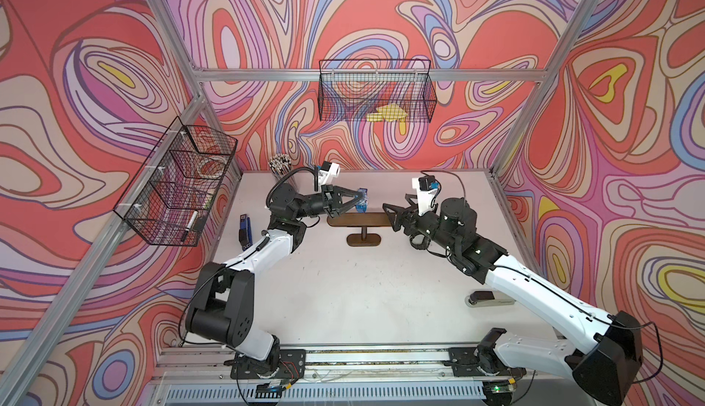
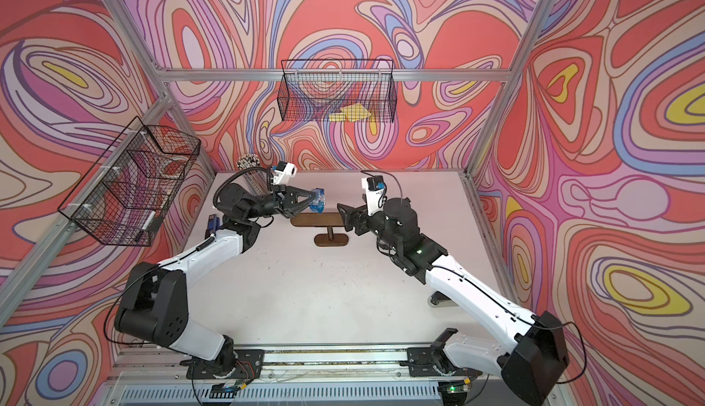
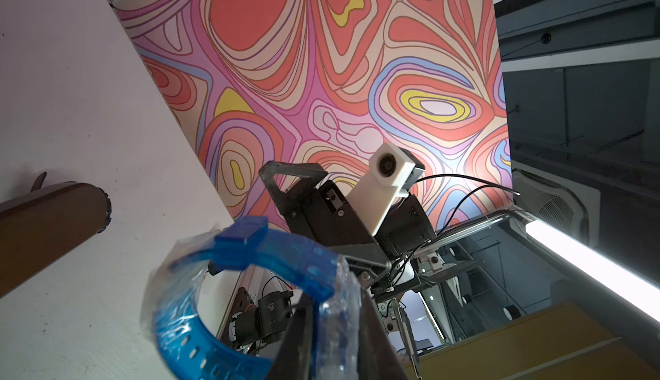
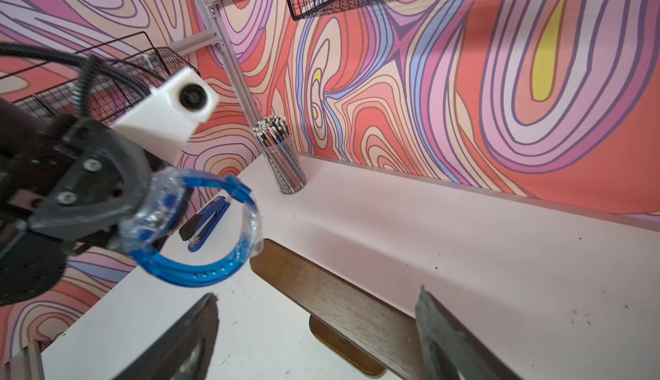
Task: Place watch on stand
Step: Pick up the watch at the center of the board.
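Blue watch (image 4: 200,274) pinched tight in left gripper (image 1: 358,196), well above stand (image 1: 358,219) bar's middle. Right gripper (image 1: 388,217) spread wide over the far end. Right takes watch first, then left lets go.

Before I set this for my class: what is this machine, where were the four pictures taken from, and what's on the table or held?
Two robot arms stand at a white table. Two pictures look down from overhead; two come from cameras on the arms' wrists. The left gripper is shut on a blue watch in clear wrapping, high above the middle of a wooden stand. The right gripper is open close by, holding nothing. Also: a blue stapler, a grey stapler, a cup of pens.
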Motion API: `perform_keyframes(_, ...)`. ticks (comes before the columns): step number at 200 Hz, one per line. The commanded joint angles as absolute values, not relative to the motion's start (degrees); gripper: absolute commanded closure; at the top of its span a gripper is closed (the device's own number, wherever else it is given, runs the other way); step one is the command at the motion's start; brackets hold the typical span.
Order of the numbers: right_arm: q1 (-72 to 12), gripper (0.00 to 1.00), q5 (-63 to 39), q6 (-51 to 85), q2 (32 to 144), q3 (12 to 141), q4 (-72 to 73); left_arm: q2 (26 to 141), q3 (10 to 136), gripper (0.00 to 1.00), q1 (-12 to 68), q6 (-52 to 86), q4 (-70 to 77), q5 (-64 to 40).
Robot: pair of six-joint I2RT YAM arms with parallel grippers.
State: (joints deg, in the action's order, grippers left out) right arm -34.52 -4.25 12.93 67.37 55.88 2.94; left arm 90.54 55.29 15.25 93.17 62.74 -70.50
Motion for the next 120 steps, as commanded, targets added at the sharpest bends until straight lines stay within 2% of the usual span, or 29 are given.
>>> perform_keyframes(1,-32.93,0.16,-13.71,12.91,67.56,56.96,3.49,90.88,55.27,1.00,15.03,101.34,75.94,-72.10)
perform_keyframes(38,-31.03,0.23,-20.80,12.38,71.60,59.88,1.78,90.96,55.55,1.00,15.03,102.21,75.93,-73.04)
perform_keyframes(120,-30.85,0.35,-26.61,14.70,78.79,64.08,7.10,90.18,53.92,1.00,15.01,102.03,75.94,-72.86)
